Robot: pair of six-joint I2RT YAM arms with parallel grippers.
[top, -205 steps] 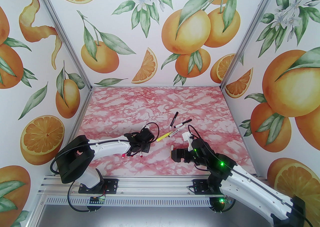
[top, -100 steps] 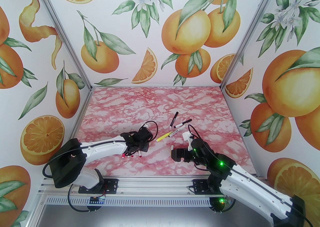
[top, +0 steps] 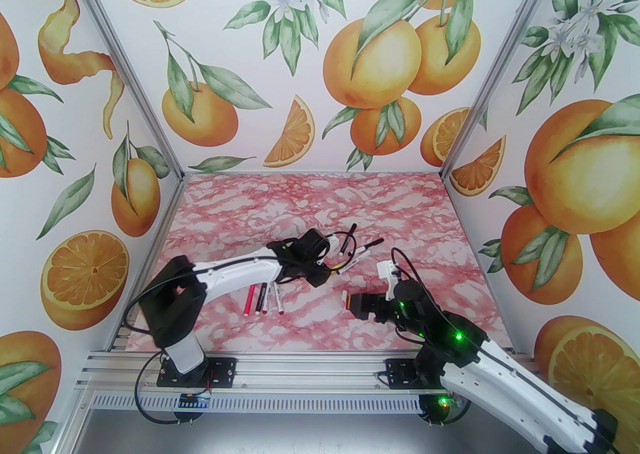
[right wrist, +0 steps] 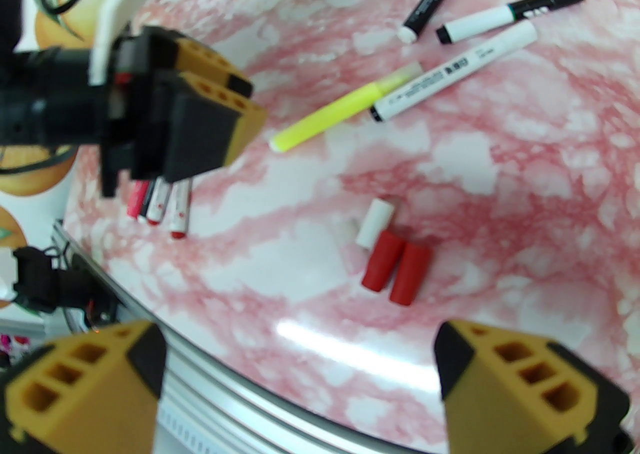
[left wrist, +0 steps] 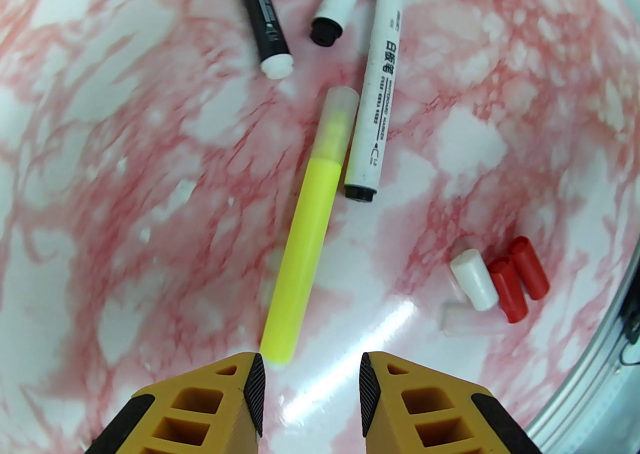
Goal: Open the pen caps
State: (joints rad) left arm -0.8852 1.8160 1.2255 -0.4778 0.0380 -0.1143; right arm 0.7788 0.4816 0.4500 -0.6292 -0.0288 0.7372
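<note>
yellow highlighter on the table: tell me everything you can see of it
The yellow highlighter is a slim neon-yellow barrel, plastic by its look, with a frosted translucent cap still on and yellow showing through it. It lies flat on the pink marbled table. Its bare end lies just ahead of the open left tool, ungripped. A white marker lies alongside the cap end; contact unclear.

Overhead, close wrist views, shared pens (right wrist: 450, 72)
</note>
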